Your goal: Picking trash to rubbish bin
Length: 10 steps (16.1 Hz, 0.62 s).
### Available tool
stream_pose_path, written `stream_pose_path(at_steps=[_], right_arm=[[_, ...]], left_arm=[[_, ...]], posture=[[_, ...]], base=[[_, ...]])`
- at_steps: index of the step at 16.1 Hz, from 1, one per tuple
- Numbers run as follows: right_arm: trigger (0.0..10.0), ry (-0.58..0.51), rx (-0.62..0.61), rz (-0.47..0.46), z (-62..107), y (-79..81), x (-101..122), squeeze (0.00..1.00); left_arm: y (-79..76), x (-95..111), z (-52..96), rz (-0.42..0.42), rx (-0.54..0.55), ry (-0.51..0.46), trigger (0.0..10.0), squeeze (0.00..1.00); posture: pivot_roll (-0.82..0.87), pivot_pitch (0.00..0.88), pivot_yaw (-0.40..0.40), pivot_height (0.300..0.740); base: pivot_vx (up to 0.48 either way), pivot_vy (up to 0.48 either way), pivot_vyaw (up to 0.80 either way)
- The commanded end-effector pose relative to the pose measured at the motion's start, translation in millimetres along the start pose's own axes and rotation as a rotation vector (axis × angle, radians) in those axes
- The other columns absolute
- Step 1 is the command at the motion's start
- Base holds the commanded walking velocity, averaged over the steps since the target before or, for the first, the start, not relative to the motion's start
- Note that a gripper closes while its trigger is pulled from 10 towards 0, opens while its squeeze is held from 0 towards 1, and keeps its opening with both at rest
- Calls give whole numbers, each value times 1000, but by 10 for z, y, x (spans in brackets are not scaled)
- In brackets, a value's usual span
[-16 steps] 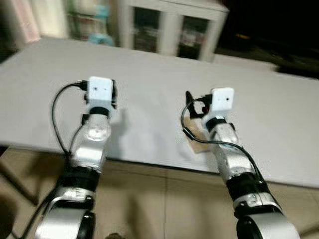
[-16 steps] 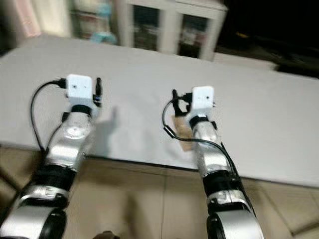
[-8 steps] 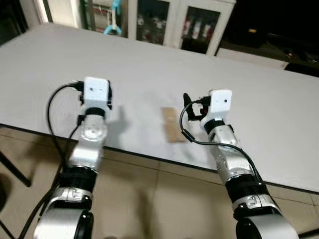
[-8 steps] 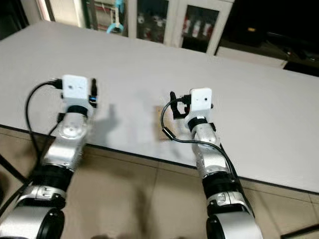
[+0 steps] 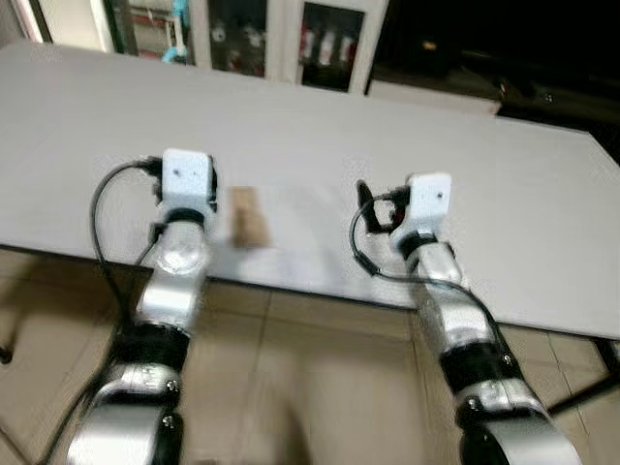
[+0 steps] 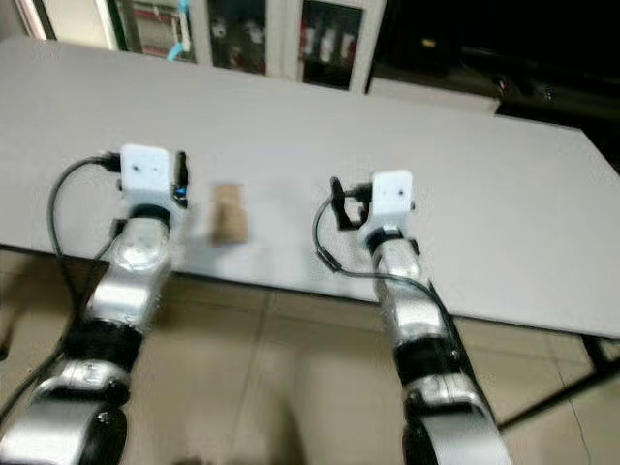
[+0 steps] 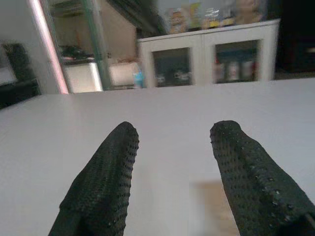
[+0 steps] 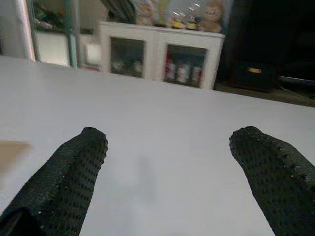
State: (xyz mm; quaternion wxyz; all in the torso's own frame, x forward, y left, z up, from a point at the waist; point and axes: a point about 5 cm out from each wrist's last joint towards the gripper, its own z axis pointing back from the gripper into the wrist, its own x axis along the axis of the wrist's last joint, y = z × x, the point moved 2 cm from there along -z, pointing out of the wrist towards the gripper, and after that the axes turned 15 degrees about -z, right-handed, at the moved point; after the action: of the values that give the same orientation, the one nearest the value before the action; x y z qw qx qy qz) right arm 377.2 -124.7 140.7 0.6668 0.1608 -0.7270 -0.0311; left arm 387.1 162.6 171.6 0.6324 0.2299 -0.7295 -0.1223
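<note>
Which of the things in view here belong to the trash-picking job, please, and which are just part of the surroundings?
For the job:
- brown scrap, flat on the table near its front edge
- left gripper, open, closest to it
- right gripper, open

Surroundings:
- grey table
- white glass-door cabinet beyond it
- soft toys on top

The flat brown piece of cardboard [image 6: 230,213] lies on the big white surface [image 6: 465,194], near its front edge. The left gripper [image 7: 172,142] is just left of the cardboard, the right gripper [image 8: 172,157] well to its right. The white glass-door cabinet [image 5: 329,44] stands behind the surface.
</note>
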Motion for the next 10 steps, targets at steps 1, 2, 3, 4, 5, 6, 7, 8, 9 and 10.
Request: stream_pose_path(at_steps=[1, 2, 3, 4, 5, 6, 7, 8, 9, 10], right_arm=[[10000, -11, 2, -12, -30, 13, 55, 0], [10000, -9, 4, -13, -29, 16, 51, 0], [10000, -8, 5, -13, -28, 18, 48, 0], [10000, -6, 9, -12, -28, 24, 43, 0], [10000, -4, 14, -12, -27, 31, 39, 0], [10000, -2, 19, -13, -25, 37, 37, 0], [10000, 2, 25, -15, -22, 45, 32, 0], [10000, 7, 33, -17, -19, 53, 23, 0], [10000, 11, 40, -16, -16, 63, 16, 0], [10000, 15, 46, -16, -13, 74, 8, 0]], left_arm=[[-34, 39, -13, -8, -26, -13, 10000, 0], [-53, 33, -6, -7, -36, -13, 10000, 0], [-66, 26, -3, -9, -43, -11, 10000, 0], [-82, 18, -2, -18, -53, -7, 10000, 0], [-95, 11, 1, -13, -60, -3, 10000, 1000], [-101, 8, 3, -2, -61, 0, 10000, 1000], [-101, 4, 4, 3, -60, 2, 10000, 1000], [-99, 0, 4, 2, -57, 4, 10000, 1000], [-93, -4, 0, 0, -55, 6, 10000, 1000], [-87, -11, -3, -1, -53, 9, 10000, 1000]], posture=[[16, 15, -100, 740], [15, 14, -100, 740], [16, 14, -100, 740], [15, 14, -100, 740], [14, 15, -100, 740], [14, 15, -101, 740], [14, 16, -100, 740], [13, 16, -100, 740], [14, 17, -100, 740], [12, 16, -99, 740]], base=[[0, 0, 0], [0, 0, 0], [0, 0, 0], [0, 0, 0], [0, 0, 0], [0, 0, 0], [0, 0, 0], [0, 0, 0], [0, 0, 0], [0, 0, 0]])
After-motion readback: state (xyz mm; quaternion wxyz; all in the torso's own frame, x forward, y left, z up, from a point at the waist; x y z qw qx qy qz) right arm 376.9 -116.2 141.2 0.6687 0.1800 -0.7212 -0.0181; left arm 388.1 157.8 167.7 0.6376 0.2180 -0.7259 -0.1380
